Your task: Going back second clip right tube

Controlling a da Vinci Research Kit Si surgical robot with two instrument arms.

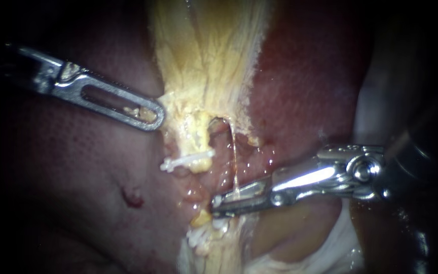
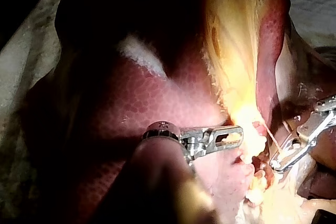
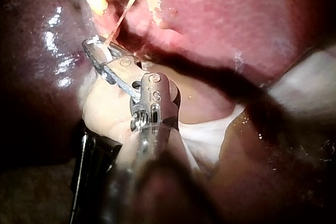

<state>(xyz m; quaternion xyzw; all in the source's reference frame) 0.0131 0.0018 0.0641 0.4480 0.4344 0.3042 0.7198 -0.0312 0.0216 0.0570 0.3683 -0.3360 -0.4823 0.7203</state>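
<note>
Yellow tissue (image 1: 178, 106) is clenched in the left instrument (image 1: 148, 114); the right instrument's (image 1: 224, 203) end effector, slightly parted, straddles the thin right tube (image 1: 234, 162), near a white clip (image 1: 186, 161). Withdrawal step, I judge: next, back straight off without snagging the tube

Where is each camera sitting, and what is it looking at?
Endoscope: close up, facing the clip; left instrument and right instrument show.
Left wrist: on the left arm, facing the liver; both instruments show.
Right wrist: on the right arm, facing the liver; only its own instrument shows.
Shared: all three show the right instrument.
</note>
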